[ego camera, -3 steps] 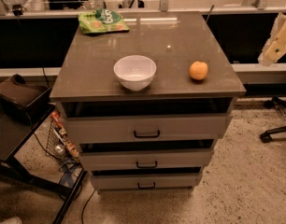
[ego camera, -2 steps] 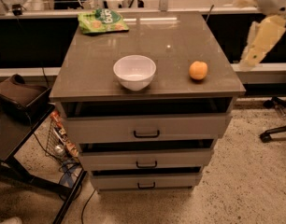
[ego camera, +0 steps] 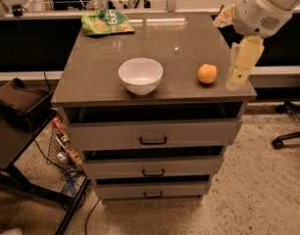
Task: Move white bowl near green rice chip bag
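The white bowl (ego camera: 140, 74) stands upright near the front middle of the grey cabinet top (ego camera: 155, 43). The green rice chip bag (ego camera: 106, 22) lies flat at the back left corner of the top, well apart from the bowl. My gripper (ego camera: 242, 63) hangs at the right edge of the cabinet top, just right of the orange fruit (ego camera: 207, 74) and far to the right of the bowl. It holds nothing that I can see.
The cabinet has three drawers with dark handles (ego camera: 153, 140). A dark low table (ego camera: 15, 126) and a wire basket (ego camera: 62, 148) stand at the left. A chair base (ego camera: 289, 126) is on the floor at the right. A rail runs behind the cabinet.
My arm and gripper have come in from the far right edge of the view toward the cabinet's right side and lower down. The bowl, fruit and bag have not moved.
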Available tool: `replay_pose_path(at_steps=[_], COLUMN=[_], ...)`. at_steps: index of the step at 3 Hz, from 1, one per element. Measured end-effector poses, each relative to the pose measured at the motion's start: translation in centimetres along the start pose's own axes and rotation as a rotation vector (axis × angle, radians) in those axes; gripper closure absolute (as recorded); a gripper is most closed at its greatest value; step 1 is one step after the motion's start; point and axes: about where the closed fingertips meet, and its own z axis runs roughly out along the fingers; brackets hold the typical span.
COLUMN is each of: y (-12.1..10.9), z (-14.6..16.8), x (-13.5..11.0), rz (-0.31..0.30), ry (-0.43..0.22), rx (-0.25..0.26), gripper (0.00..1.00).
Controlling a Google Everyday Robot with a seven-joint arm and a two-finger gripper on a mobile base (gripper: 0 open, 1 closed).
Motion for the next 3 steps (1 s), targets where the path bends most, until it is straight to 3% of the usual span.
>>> replay_pose_path(at_steps=[1, 3], y=[2.8, 1.1], z=[1.1, 1.4], x=[-1.0, -1.3], rz=[-0.032, -0.041], ry=[0.085, 0.080], rx=[0.000, 0.015], gripper=[0.00, 0.00])
